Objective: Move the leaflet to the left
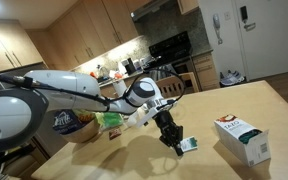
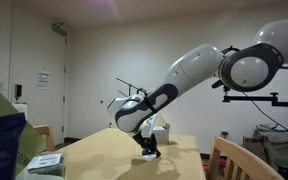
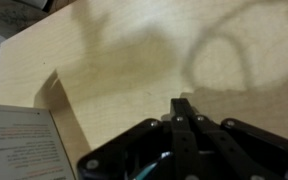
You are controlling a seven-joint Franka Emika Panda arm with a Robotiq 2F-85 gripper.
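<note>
Hand [image 1: 179, 146] clenched, its black fingers pressed together on what looks like one small white-and-green leaflet [image 1: 189, 145]. The leaflet sticks out sideways from the fingertips, low over the wooden bench [image 1: 134, 165]; whether it touches the wood cannot be told. Only this exterior view shows the leaflet clearly. In an exterior view from farther off, the hand [image 2: 149, 150] is a dark shape, and the card is too small to make out. The wrist view shows the fingers [image 3: 184, 112] closed together, with one carton box [image 3: 19, 145] near them. That box [image 1: 241, 138] stands near the leaflet, apart from it. One blue bag [image 1: 69, 122] and one green bag [image 1: 110, 120] lie side by side, behind the arm.
</note>
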